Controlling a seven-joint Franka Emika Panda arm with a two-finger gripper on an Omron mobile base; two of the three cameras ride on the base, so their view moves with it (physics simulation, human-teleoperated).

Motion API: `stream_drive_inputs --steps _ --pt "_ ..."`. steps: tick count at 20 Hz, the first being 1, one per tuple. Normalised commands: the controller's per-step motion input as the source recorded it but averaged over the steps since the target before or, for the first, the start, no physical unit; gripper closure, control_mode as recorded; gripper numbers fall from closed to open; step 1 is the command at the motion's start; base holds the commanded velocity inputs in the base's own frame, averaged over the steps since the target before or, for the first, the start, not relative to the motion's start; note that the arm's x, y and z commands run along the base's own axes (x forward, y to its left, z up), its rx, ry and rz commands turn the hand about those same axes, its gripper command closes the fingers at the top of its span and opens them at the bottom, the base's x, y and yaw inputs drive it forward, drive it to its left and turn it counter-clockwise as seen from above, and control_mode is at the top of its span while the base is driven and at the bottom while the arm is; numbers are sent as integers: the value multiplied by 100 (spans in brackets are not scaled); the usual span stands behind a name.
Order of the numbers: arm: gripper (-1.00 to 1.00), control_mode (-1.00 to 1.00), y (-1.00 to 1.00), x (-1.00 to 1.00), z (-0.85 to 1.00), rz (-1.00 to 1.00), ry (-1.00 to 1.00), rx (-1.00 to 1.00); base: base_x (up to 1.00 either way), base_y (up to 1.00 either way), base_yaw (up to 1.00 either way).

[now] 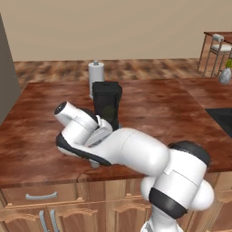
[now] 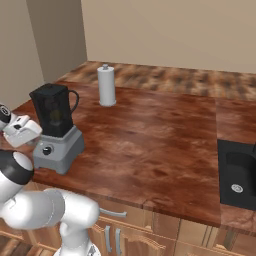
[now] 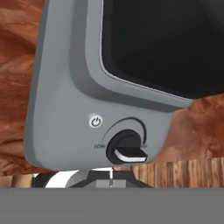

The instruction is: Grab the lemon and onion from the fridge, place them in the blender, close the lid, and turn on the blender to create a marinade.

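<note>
The blender [image 2: 59, 145] stands at the counter's near edge, a light grey base under a dark jar [image 1: 107, 105] with the black lid [image 2: 49, 89] on top. A dim yellowish shape inside the jar looks like the lemon [image 2: 56, 116]. The onion is hidden. In the hand view my gripper [image 3: 111, 177] is shut with nothing between its tips. It sits close in front of the base, just below the round black knob [image 3: 127, 147] and the power button [image 3: 95, 121]. My white hand [image 2: 21, 131] is at the blender's left side. The fridge [image 1: 5, 77] edges the far left.
A white paper-towel roll [image 2: 106, 85] stands behind the blender on the brown counter [image 2: 150, 140]. A black sink [image 2: 238, 173] is set into the counter at the right. My arm [image 1: 131, 152] covers the blender base in the left base view. Chairs [image 1: 218, 50] stand far right.
</note>
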Motion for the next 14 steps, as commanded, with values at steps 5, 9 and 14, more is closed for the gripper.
stream_drive_inputs --steps 5,9,14 --pt "100 -100 0 22 -14 0 0 -1 0 0 0" --pt "100 -100 0 22 -14 0 0 -2 0 0 0" --pt "100 -100 1 20 -12 -1 0 -2 0 0 0"
